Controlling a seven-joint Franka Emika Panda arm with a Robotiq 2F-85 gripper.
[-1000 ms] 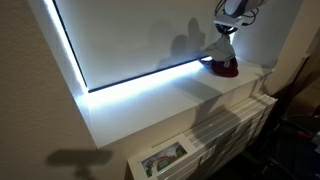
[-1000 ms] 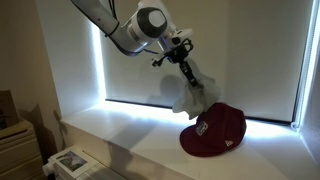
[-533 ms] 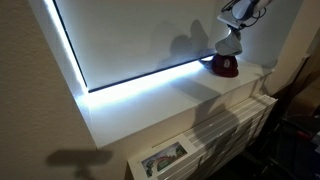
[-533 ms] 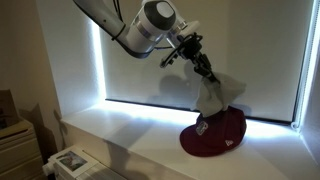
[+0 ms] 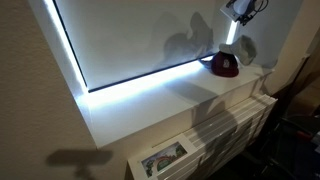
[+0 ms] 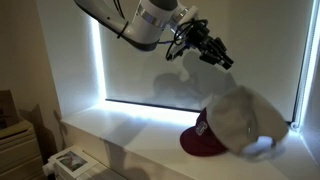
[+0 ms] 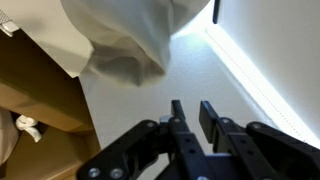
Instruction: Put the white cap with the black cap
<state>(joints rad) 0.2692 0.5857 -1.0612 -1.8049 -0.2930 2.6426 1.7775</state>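
Observation:
The white cap (image 6: 245,120) is free of the gripper and lies tilted and blurred against the right side of a dark red cap (image 6: 203,140) on the white sill; no black cap shows. In an exterior view the white cap (image 5: 243,50) is just right of the dark red cap (image 5: 223,67). My gripper (image 6: 218,57) is up in the air above both caps, and it also shows in an exterior view (image 5: 233,12). In the wrist view the jaws (image 7: 191,112) are a little apart with nothing between them, and the white cap (image 7: 125,40) fills the top.
The caps rest on a white window sill (image 6: 130,135) with a closed blind (image 6: 150,60) behind, light glowing along its lower edge. A white radiator (image 5: 235,125) sits below the sill. A picture lies on top of the radiator.
The gripper has let go of the white cap and risen up and to the right. The white cap has dropped from the jaws onto the right side of the dark red cap.

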